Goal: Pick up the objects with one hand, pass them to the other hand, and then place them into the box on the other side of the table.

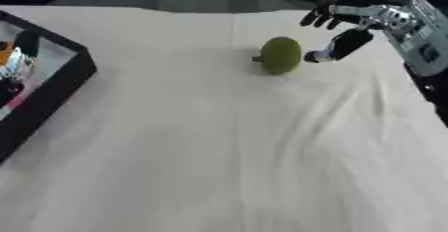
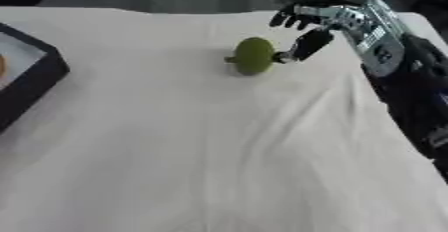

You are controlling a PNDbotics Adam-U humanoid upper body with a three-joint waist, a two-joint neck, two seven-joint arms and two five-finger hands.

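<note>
A green round fruit [image 1: 281,55] with a small stem lies on the white cloth near the far edge of the table. My right hand [image 1: 354,26] reaches in from the upper right, just to the right of the fruit. Its fingers are spread and straight, its thumb points down toward the fruit's right side, and nothing is held. A black box [image 1: 54,87] stands at the left edge with orange, white and pink items inside. My left hand shows over the box, in the left eye view only.
A white cloth [image 1: 227,151] covers the table, with wrinkles in the middle and at the right. My right forearm [image 2: 411,76] runs along the right edge. Dark shapes lie beyond the far edge.
</note>
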